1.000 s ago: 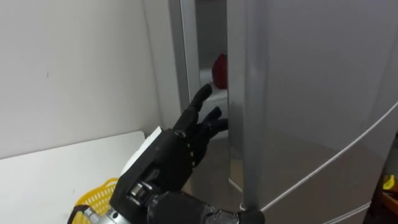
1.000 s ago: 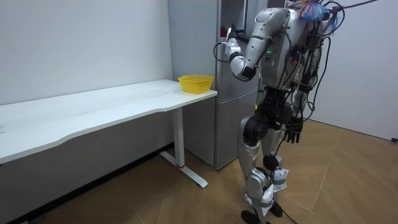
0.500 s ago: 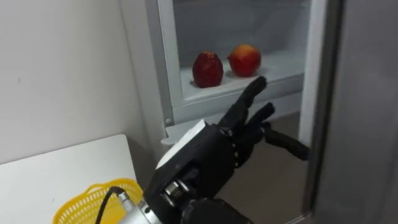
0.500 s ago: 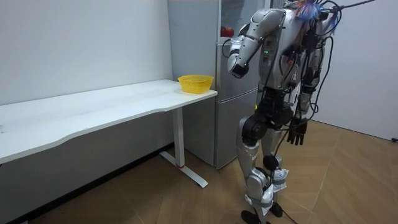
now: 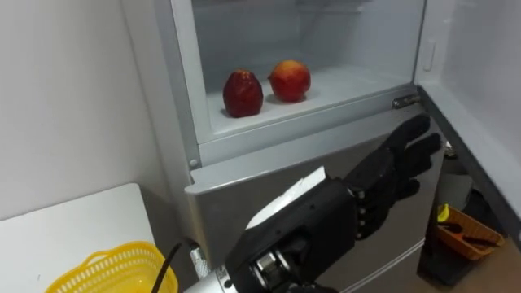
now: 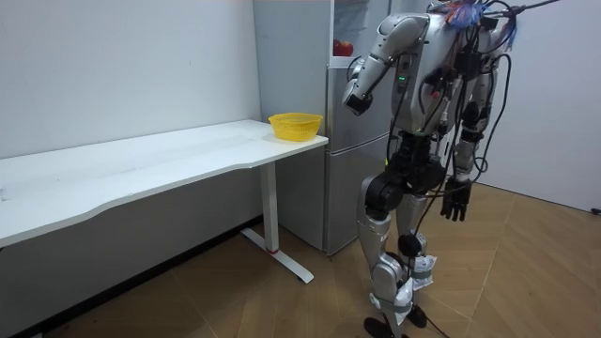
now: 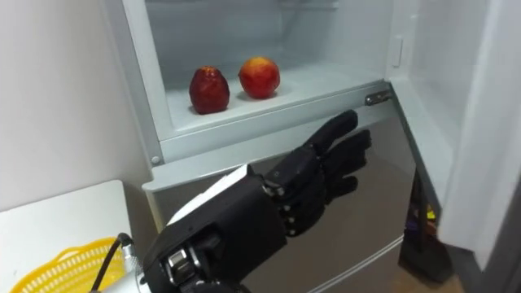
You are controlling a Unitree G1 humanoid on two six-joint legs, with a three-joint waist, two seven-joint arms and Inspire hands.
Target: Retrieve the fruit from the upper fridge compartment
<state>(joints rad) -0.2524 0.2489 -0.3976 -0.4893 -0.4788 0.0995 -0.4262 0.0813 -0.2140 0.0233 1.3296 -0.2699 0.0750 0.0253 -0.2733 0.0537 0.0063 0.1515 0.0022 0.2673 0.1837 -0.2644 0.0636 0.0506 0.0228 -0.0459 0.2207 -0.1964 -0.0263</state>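
Note:
The upper fridge compartment (image 5: 326,32) stands open. On its white shelf (image 5: 358,80) lie a dark red apple (image 5: 242,93) and, to its right, a red-yellow apple (image 5: 290,80). My black left hand (image 5: 358,203) is open, its fingers straight and pointing right. It hovers below the shelf, in front of the shut lower fridge door (image 5: 244,183), holding nothing. My right hand (image 6: 454,200) hangs open at my side in the room view. There I stand upright facing the fridge (image 6: 343,150).
The open upper door (image 7: 480,122) stands at the right. A yellow basket (image 5: 110,268) sits on the white table (image 5: 73,224) left of the fridge, by the wall. An orange thing (image 5: 464,230) lies low at the right, on the floor.
The upper door has swung wide open, baring both apples. My left hand has moved right and down, away from the door's edge, to the front of the lower door. My view has shifted.

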